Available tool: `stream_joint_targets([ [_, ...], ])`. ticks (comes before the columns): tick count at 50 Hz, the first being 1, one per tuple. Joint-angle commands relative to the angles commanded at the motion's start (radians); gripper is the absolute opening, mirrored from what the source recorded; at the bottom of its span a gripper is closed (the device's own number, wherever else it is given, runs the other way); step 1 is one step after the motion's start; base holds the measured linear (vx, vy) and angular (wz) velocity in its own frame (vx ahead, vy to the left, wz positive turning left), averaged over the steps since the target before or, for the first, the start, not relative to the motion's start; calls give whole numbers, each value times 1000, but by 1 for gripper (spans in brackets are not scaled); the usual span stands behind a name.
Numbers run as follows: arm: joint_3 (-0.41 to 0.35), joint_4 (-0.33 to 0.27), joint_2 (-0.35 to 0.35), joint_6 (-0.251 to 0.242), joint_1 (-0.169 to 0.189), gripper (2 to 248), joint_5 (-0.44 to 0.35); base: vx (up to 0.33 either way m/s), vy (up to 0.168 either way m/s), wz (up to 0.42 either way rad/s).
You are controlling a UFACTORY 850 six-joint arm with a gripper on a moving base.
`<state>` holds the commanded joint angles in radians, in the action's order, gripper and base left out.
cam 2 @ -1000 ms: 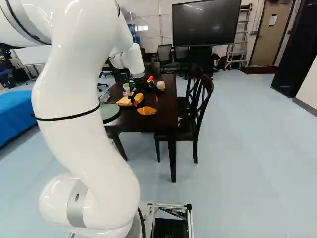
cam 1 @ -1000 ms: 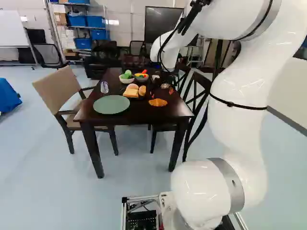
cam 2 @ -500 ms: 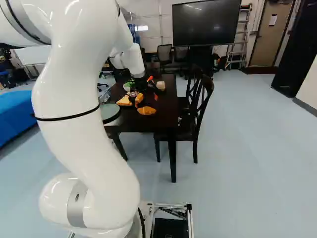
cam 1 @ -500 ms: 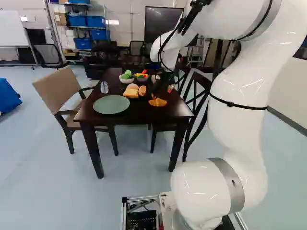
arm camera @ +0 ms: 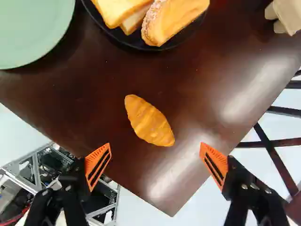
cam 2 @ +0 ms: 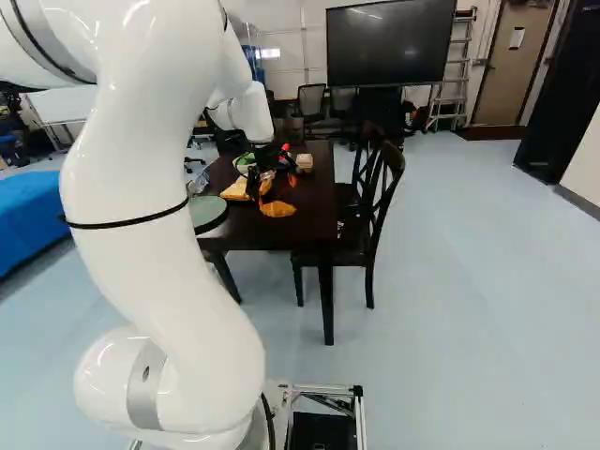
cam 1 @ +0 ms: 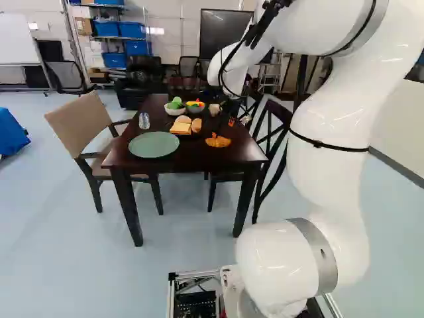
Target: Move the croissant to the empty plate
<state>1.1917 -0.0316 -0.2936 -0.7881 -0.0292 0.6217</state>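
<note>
The croissant (arm camera: 149, 121) is lying on the dark table (arm camera: 94, 89), near one corner, touching neither plate nor dish. The current step is being judged as the approach: the croissant is awaiting a grasp, and the transfer is not yet being made.

The next move is calling for a descent over the croissant, with a slight advance to bring its middle between the pads. Its long axis is running oblique to the closing line, so a wrist turn is probably being required for a grip across the narrow width. Closure should be gentle, since a curved, ridged body may be rolling or slipping under uneven contact.

Relative to the gripper (arm camera: 155, 146), the croissant is lying below and slightly ahead of the fingertips, within the span between them but offset toward one side. The two fingers are standing wide apart, orange pads facing inward, and are clamping nothing.

Farther out, a black dish (arm camera: 128, 44) is holding bread slices (arm camera: 122, 12) and a bread roll (arm camera: 174, 19) beyond the croissant. The empty green plate (cam 1: 154, 144) is resting on the table at the croissant's left in the left base view, well apart from it, and is serving as the destination.
</note>
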Motion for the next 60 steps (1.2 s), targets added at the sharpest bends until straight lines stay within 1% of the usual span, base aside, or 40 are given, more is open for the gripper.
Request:
stream_joint_targets([
  [50, 0, 0, 0, -528, 0, 247, 0, 0, 0, 0],
  [51, 0, 0, 0, -536, 0, 247, 0, 0, 0, 0],
  [60, 0, 0, 0, -536, 0, 247, 0, 0, 0, 0],
])
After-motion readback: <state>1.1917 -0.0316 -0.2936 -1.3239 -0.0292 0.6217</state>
